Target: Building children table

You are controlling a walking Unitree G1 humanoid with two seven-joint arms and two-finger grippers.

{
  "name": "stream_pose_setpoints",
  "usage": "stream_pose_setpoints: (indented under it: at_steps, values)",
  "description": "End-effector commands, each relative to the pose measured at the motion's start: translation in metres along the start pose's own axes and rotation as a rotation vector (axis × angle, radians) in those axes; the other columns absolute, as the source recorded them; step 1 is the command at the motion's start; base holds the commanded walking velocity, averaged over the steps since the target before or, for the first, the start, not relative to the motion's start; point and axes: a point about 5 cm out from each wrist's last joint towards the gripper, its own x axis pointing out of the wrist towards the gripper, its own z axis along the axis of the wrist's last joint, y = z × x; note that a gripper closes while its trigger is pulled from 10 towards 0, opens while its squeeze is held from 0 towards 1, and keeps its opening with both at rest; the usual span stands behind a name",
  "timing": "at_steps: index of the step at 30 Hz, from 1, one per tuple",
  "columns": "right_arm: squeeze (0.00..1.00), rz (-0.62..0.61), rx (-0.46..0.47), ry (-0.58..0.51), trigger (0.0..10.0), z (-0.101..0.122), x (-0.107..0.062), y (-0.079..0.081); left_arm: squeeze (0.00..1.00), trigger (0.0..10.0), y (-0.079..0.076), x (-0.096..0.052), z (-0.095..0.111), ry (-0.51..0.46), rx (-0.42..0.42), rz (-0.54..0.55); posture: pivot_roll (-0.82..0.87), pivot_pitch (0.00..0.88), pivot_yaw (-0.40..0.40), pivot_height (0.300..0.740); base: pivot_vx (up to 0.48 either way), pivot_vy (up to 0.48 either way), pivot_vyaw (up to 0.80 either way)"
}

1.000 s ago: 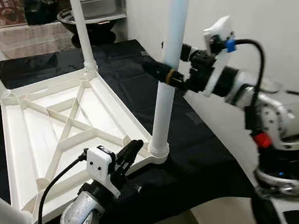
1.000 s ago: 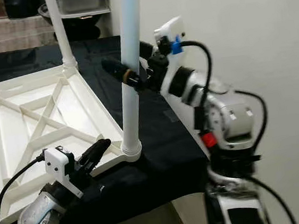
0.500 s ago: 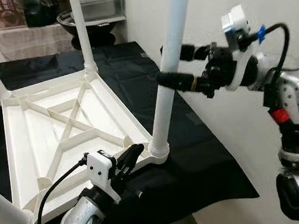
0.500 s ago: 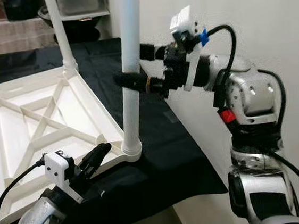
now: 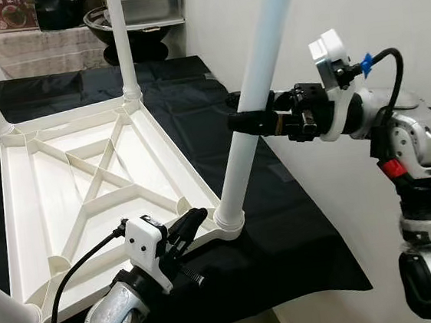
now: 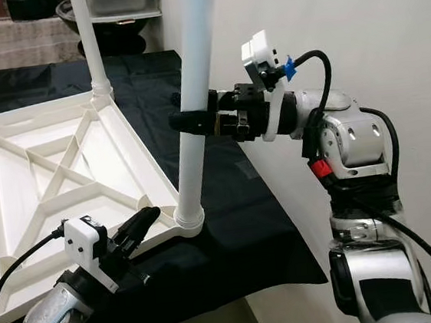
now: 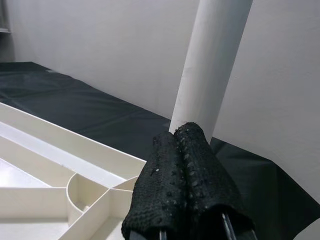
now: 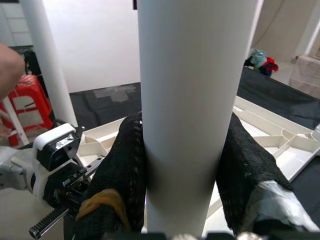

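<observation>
Table leg [image 5: 251,119] sits gripped between your right gripper's [image 5: 251,119] fingers; twist it into the corner socket [image 5: 228,220], while the left gripper [image 5: 189,222], fingers together and empty, steadies the tabletop [image 5: 72,192].

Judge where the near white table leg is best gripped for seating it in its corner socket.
Probably mid-shaft, from the robot's right. The leg is a smooth round tube leaning slightly in its corner socket; the right gripper already straddles it there, fingers on opposite sides. The left gripper rests shut at the tabletop's rim.
</observation>
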Motion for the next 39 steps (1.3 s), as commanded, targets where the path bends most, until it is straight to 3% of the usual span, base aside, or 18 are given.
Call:
stream_pose_setpoints:
  at_steps: [1, 4, 5, 7, 8, 10, 12, 15, 22, 23, 24, 25, 27, 28, 31, 32, 34, 39]
  values:
    - [0.00, 0.021, 0.006, 0.006, 0.0, -0.002, 0.001, 0.006, 0.00, 10.0, -0.003, -0.001, 0.001, 0.006, -0.001, -0.009, -0.04, 0.099, -0.130, 0.740, 0.000, 0.000, 0.00]
    - [0.00, -0.093, 0.082, 0.003, 0.0, -0.017, 0.007, 0.011, 0.00, 10.0, -0.002, -0.002, 0.002, 0.004, 0.000, -0.008, -0.04, 0.100, -0.131, 0.740, 0.000, 0.000, 0.00]
    - [0.00, -0.469, 0.117, 0.093, 0.0, -0.049, 0.026, 0.005, 0.00, 10.0, -0.001, -0.002, 0.002, 0.005, 0.001, -0.006, -0.04, 0.103, -0.132, 0.740, 0.000, 0.000, 0.00]
    - [0.00, -0.469, 0.117, 0.093, 0.0, -0.049, 0.026, 0.005, 0.00, 10.0, -0.001, -0.002, 0.002, 0.005, 0.001, -0.006, -0.04, 0.103, -0.132, 0.740, 0.000, 0.000, 0.00]
    - [0.00, -0.816, 0.124, 0.131, 0.0, -0.079, 0.032, 0.019, 0.00, 10.0, -0.001, -0.002, 0.002, 0.005, 0.003, -0.005, -0.04, 0.100, -0.134, 0.740, 0.000, 0.000, 0.00]
    - [0.00, -0.816, 0.124, 0.131, 0.0, -0.079, 0.032, 0.019, 0.00, 10.0, -0.001, -0.002, 0.002, 0.005, 0.003, -0.005, -0.04, 0.100, -0.134, 0.740, 0.000, 0.000, 0.00]
    - [0.00, -1.014, 0.172, 0.246, 0.0, -0.117, 0.059, 0.059, 0.00, 10.0, 0.001, -0.001, 0.001, 0.009, 0.005, -0.006, -0.04, 0.082, -0.116, 0.740, 0.000, 0.000, 0.00]
    - [0.00, -0.997, 0.181, 0.264, 0.0, -0.124, 0.066, 0.065, 0.00, 10.0, 0.002, 0.000, -0.001, 0.011, 0.006, -0.007, -0.04, 0.079, -0.121, 0.740, 0.000, 0.000, 0.00]
    - [0.00, -1.004, 0.130, 0.270, 0.0, -0.111, 0.074, 0.047, 0.00, 10.0, 0.003, 0.002, -0.002, 0.008, 0.008, -0.002, -0.04, 0.071, -0.120, 0.740, 0.000, 0.000, 0.00]
    - [0.00, -1.023, 0.128, 0.278, 2.4, -0.110, 0.076, 0.048, 0.00, 10.0, 0.004, 0.002, -0.001, 0.008, 0.008, -0.001, -0.04, 0.073, -0.120, 0.740, 0.000, 0.000, 0.00]
    - [0.00, -1.023, 0.128, 0.278, 2.4, -0.110, 0.076, 0.048, 0.00, 10.0, 0.004, 0.002, -0.001, 0.008, 0.008, -0.001, -0.04, 0.073, -0.120, 0.740, 0.000, 0.000, 0.00]
    - [0.00, -1.036, 0.157, 0.234, 10.0, -0.106, 0.077, 0.046, 0.00, 10.0, 0.004, 0.002, -0.001, 0.007, 0.008, 0.000, -0.04, 0.079, -0.120, 0.740, 0.000, 0.000, 0.00]
    - [0.00, -1.019, 0.155, 0.176, 10.0, -0.098, 0.077, 0.042, 0.00, 10.0, 0.003, 0.002, 0.000, 0.007, 0.007, 0.000, -0.04, 0.083, -0.118, 0.740, 0.000, 0.000, 0.00]
    - [0.87, -0.966, 0.169, 0.109, 10.0, -0.092, 0.077, 0.038, 0.00, 10.0, 0.003, 0.001, 0.000, 0.006, 0.006, 0.000, -0.05, 0.089, -0.116, 0.740, 0.000, 0.000, 0.00]
    - [0.87, -0.931, 0.174, 0.069, 10.0, -0.089, 0.077, 0.037, 0.00, 10.0, 0.003, 0.001, 0.001, 0.005, 0.006, -0.001, -0.05, 0.089, -0.116, 0.740, 0.000, 0.000, 0.00]
    - [1.00, -0.835, 0.169, 0.009, 10.0, -0.083, 0.074, 0.032, 0.00, 10.0, 0.002, 0.001, 0.001, 0.004, 0.005, -0.002, -0.04, 0.096, -0.118, 0.740, 0.000, 0.000, 0.00]
    - [1.00, -0.645, 0.128, -0.049, 10.0, -0.070, 0.061, 0.023, 0.00, 10.0, 0.001, 0.000, 0.002, 0.002, 0.003, -0.005, -0.04, 0.106, -0.118, 0.740, 0.000, 0.000, 0.00]
    - [1.00, -0.401, 0.004, -0.010, 10.0, -0.048, 0.037, 0.011, 0.00, 10.0, -0.002, -0.002, 0.005, 0.000, 0.001, -0.007, -0.04, 0.125, -0.120, 0.740, 0.000, 0.000, 0.00]
